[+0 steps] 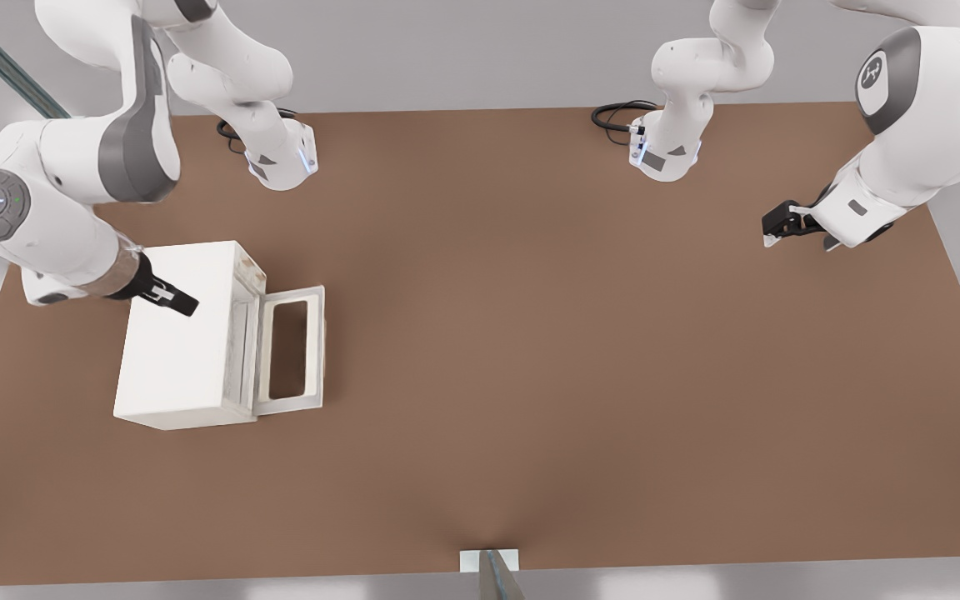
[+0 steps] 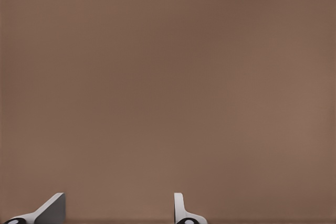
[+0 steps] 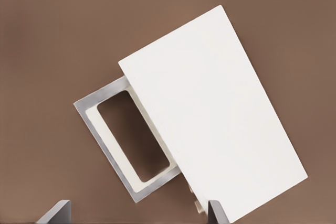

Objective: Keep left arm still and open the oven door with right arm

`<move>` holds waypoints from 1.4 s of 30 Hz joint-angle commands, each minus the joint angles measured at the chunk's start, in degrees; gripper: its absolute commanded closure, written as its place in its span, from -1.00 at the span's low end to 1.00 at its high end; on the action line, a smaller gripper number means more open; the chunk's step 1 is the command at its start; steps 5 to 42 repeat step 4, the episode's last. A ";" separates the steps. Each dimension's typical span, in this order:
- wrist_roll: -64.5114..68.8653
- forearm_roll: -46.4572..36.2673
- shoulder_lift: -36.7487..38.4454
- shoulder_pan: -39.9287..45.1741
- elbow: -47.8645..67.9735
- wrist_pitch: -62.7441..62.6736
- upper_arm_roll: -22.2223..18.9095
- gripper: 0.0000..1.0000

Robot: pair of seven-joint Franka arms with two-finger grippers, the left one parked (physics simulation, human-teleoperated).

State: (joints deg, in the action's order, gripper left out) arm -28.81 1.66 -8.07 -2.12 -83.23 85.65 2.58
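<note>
The cream-white oven (image 1: 180,342) stands on the brown table at the front view's left. Its oven door (image 1: 316,350) is swung down and lies nearly flat on the table toward the front view's right, so the table shows through its window opening. The right arm reaches in from the front view's left, and its gripper (image 1: 184,304) hovers over the oven's top near the back edge, open and holding nothing. In the right wrist view the oven top (image 3: 220,119) and the lowered door (image 3: 100,135) lie below the open gripper (image 3: 136,212). The left arm's gripper (image 1: 780,225) hangs at the far right.
Both arm bases (image 1: 280,158) (image 1: 663,150) stand at the table's back edge, with a black cable loop (image 1: 613,112) beside the right-hand one. A small white bracket (image 1: 488,560) sits at the near edge. Brown tabletop (image 1: 572,333) spreads between the oven and the parked arm.
</note>
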 commanded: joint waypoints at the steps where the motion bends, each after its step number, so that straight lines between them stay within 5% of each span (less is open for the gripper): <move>1: 24.95 -1.75 0.60 -0.34 -0.62 3.38 -0.21 -1.00; 42: 25.03 -1.66 0.69 -0.34 -0.80 3.47 -0.21 -1.00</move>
